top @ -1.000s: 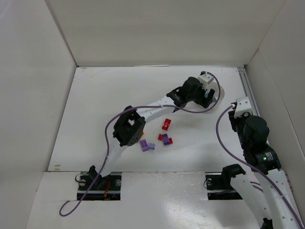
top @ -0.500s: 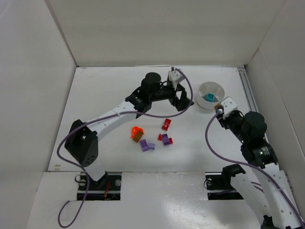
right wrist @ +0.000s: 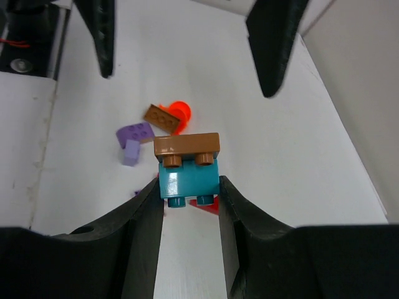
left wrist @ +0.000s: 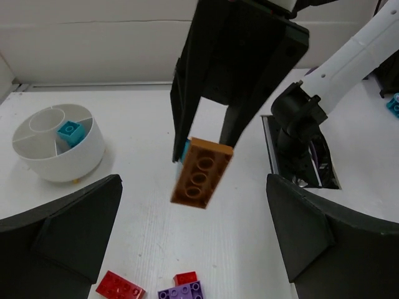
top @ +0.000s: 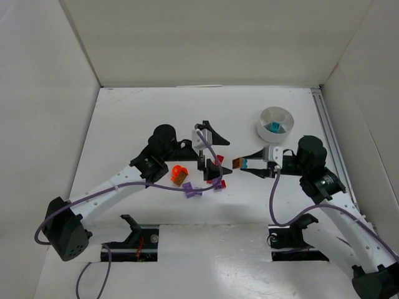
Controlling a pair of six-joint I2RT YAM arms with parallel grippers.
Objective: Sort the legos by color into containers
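Note:
My right gripper [top: 244, 164] [right wrist: 189, 187] is shut on a teal brick [right wrist: 189, 177] with a brown plate [right wrist: 187, 145] stuck to its far end, held above the table. My left gripper [top: 215, 151] [left wrist: 194, 249] is open and empty, and faces that brick [left wrist: 202, 171] from a short way off. On the table under it lie a red brick [left wrist: 118, 286], a small red brick [left wrist: 186, 278] and a purple brick [left wrist: 181, 291]. An orange piece [top: 179, 170], a brown plate [right wrist: 162, 116] and a purple brick [top: 192, 190] lie further left. The round white dish [top: 264, 128] holds one teal brick [top: 272, 128].
White walls close in the table on the left, back and right. A metal rail [top: 325, 118] runs along the right edge next to the dish. Purple cables [top: 274, 193] loop from both arms. The arm bases stand at the near edge.
My left gripper has swung from over the dish back to the brick pile, leaving a teal brick in the dish. My right gripper has moved left from beside the dish towards the pile.

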